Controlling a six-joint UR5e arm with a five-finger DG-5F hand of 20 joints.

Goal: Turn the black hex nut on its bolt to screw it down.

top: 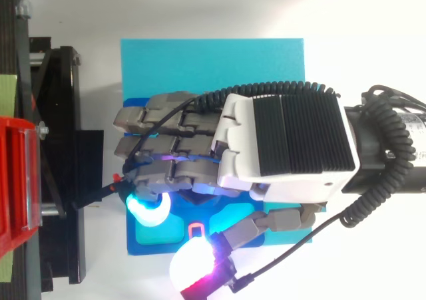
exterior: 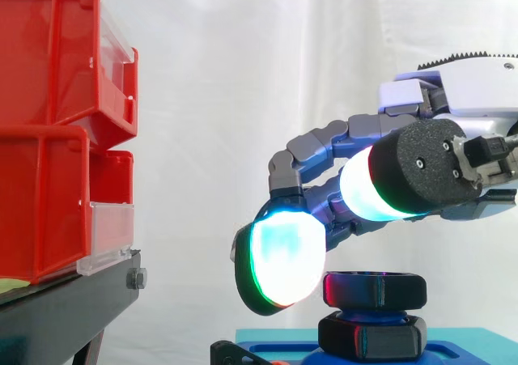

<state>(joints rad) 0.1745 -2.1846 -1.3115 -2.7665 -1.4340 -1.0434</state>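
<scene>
Step in hand, as I judge it: taking hold of the nut for a turn. Red bins (exterior: pixel 48 130) on the black stand (exterior: pixel 73 308) sit at 9 o'clock, clear of the work. The hand (top: pixel 286 140) comes in from 3 o'clock, palm down, over the blue base (top: pixel 213 57). The black hex nut (exterior: pixel 375 290) sits at 6 o'clock under it, above a second black hex piece (exterior: pixel 372 337) on the base. I cannot tell whether the hand grips the nut or only hovers by it. Next move calls for a confirmed pinch across the flats, then a wrist rotation to drive it down
</scene>
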